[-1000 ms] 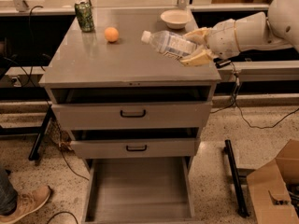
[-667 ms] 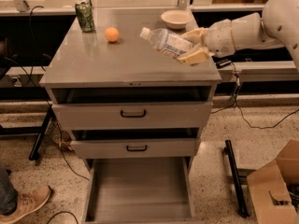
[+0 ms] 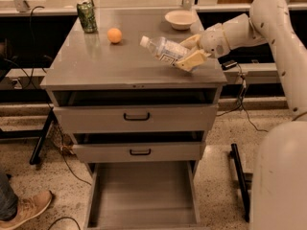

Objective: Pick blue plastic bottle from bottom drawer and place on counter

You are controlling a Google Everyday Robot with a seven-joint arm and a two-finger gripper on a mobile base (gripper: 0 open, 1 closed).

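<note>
End effector (image 3: 182,54) at the tip of the white arm (image 3: 240,30) reaches in from the right over the right part of the desk (image 3: 120,68); its two pale fingers (image 3: 193,61) are clamped on the lower end of the blue plastic bottle (image 3: 164,50), one above and one below; the bottle lies tilted, white cap pointing left and slightly up, base toward the wrist; it seems to hang just clear of the grey top, though contact at its low end cannot be ruled out from this angle; farther back stand a green can (image 3: 87,17) at the left corner, an orange ball (image 3: 114,35) near it, and a white bowl (image 3: 181,19) behind the bottle; below, the bottom drawer (image 3: 144,190) is pulled out with its grey floor showing; the two upper drawers (image 3: 136,118) with black handles sit slightly ajar; a tan shoe (image 3: 26,207) shows at lower left.
</note>
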